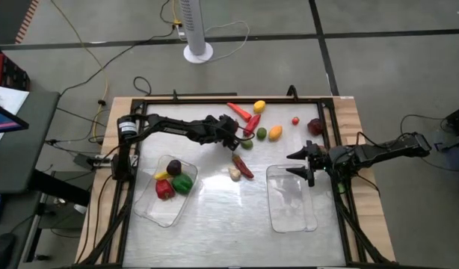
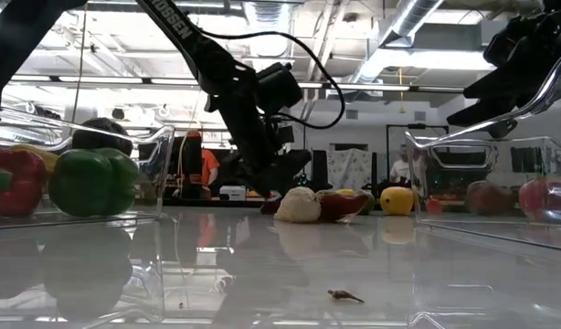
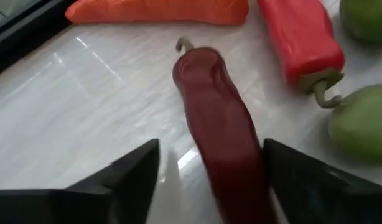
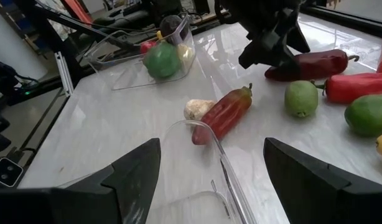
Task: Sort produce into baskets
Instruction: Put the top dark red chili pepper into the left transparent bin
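Observation:
My left gripper (image 1: 235,140) is open and low over the table. Its fingers stand on either side of a dark red chili (image 3: 219,118) that lies flat on the table; the chili also shows in the right wrist view (image 4: 312,64). An orange carrot (image 3: 157,9), a red pepper (image 3: 303,40) and green fruits (image 3: 362,121) lie just beyond it. My right gripper (image 1: 298,164) is open and empty over the far edge of the empty right tray (image 1: 291,200). The left tray (image 1: 151,208) holds a red pepper (image 1: 164,188), a green pepper (image 1: 183,183), a dark purple piece (image 1: 174,167) and a yellow piece. My left gripper comes at the dark red chili slanting down from the table's left, fingers along its length. One finger (image 3: 297,177) stands close against the chili's side (image 3: 253,149); I cannot tell whether it touches. The chili lies on the table.
A red chili (image 1: 243,167) and a white garlic (image 1: 234,173) lie between the trays. More produce lies near the far edge: a yellow piece (image 1: 259,106), an orange-yellow fruit (image 1: 275,132), a small red tomato (image 1: 295,120) and a dark red piece (image 1: 315,126).

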{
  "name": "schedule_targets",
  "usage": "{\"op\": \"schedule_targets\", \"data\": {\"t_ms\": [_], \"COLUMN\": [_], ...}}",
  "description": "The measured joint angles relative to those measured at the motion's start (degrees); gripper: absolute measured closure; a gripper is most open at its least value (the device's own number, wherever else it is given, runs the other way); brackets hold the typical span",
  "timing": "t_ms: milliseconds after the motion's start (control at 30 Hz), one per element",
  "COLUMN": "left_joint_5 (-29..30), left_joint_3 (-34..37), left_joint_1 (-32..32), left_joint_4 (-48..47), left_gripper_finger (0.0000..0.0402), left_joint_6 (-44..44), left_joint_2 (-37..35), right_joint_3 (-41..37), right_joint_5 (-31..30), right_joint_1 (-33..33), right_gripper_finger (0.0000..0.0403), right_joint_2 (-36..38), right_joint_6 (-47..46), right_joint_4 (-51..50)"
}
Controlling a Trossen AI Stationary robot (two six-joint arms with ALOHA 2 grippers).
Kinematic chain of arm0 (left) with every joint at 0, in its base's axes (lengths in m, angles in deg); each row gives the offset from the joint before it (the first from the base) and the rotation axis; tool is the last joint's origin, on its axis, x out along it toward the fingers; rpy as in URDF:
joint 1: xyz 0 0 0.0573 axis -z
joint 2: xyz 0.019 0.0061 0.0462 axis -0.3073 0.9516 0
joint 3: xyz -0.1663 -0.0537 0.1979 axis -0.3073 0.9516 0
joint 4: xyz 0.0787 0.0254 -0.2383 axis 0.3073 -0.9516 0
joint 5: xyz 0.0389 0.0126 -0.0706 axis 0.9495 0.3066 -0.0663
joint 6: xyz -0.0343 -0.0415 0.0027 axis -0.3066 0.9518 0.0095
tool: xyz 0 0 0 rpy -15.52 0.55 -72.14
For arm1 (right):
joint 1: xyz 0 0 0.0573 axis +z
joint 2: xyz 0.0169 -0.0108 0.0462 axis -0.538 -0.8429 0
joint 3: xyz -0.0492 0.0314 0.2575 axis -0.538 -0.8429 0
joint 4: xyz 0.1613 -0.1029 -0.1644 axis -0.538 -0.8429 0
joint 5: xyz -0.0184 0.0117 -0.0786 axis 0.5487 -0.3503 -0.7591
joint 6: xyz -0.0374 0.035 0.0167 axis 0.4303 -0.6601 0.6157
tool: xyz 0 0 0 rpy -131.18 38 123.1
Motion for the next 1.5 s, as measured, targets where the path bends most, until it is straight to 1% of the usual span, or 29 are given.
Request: {"op": "schedule_targets", "data": {"t_ms": [200, 267, 333, 467, 633, 733, 833, 933, 1033, 1100, 1167, 1233, 1300, 1400, 1500], "left_joint_5": [-1.6, -2.7, -4.5, -5.5, -5.5, -5.2, -5.4, -8.7, -15.1, -18.3, -19.1, -17.1, -14.0, -10.0, -8.1], "left_joint_3": [0.0, 0.0, 0.0, 0.0, 0.1, 0.1, 0.1, 0.1, 0.0, 0.0, 0.0, 0.0, 0.0, 0.0, 0.0], "left_joint_1": [0.0, 0.0, 0.0, 0.0, 0.0, 0.3, 1.0, 2.7, 5.3, 7.8, 11.0, 15.0, 19.7, 27.3, 35.6], "left_joint_4": [-1.1, -2.2, -2.4, -3.6, -6.7, -8.7, -11.8, -16.3, -22.8, -28.4, -34.8, -40.5, -44.9, -49.7, -54.0], "left_gripper_finger": [0.0275, 0.0306, 0.0323, 0.0323, 0.0302, 0.0304, 0.0312, 0.0313, 0.0311, 0.031, 0.031, 0.031, 0.031, 0.0309, 0.0309], "left_joint_6": [0.0, -0.2, -1.0, -1.5, -2.6, -3.2, -3.9, -4.0, -3.8, -2.6, 0.1, 4.0, 8.8, 17.3, 26.4], "left_joint_2": [-0.1, -0.6, -0.9, -1.6, -3.7, -6.4, -10.7, -16.7, -23.3, -27.7, -31.9, -35.3, -38.2, -41.8, -43.7], "right_joint_3": [0.0, 0.0, 0.0, 0.0, 0.0, 0.0, 0.0, 0.0, 0.0, 0.0, 0.0, 0.0, 0.0, 0.0, 0.0], "right_joint_5": [0.0, 0.0, 0.0, 0.0, -0.1, -0.2, -0.1, -0.1, -0.1, -0.1, -0.1, 0.0, 0.1, 0.2, 0.2], "right_joint_1": [0.0, 0.0, 0.0, 0.0, 0.0, 0.0, 0.0, 0.0, 0.0, 0.0, 0.0, 0.0, 0.0, 0.3, 1.0], "right_gripper_finger": [0.0093, 0.0093, 0.0093, 0.0093, 0.0093, 0.0093, 0.0093, 0.0093, 0.0093, 0.0093, 0.0093, 0.0093, 0.0093, 0.0093, 0.0093], "right_joint_2": [0.0, 0.0, 0.0, 0.0, 0.0, 0.0, 0.0, 0.0, 0.0, 0.0, 0.0, 0.0, 0.0, 0.0, 0.0], "right_joint_6": [0.0, 0.0, 0.0, 0.1, 0.1, 0.1, 0.1, 0.1, 0.0, -0.1, -0.3, -0.8, -1.1, -1.8, -2.0], "right_joint_4": [0.0, 0.0, 0.0, -0.1, -0.4, -0.6, -0.7, -0.9, -0.9, -0.9, -0.9, -0.9, -0.9, -1.0, -1.0]}}
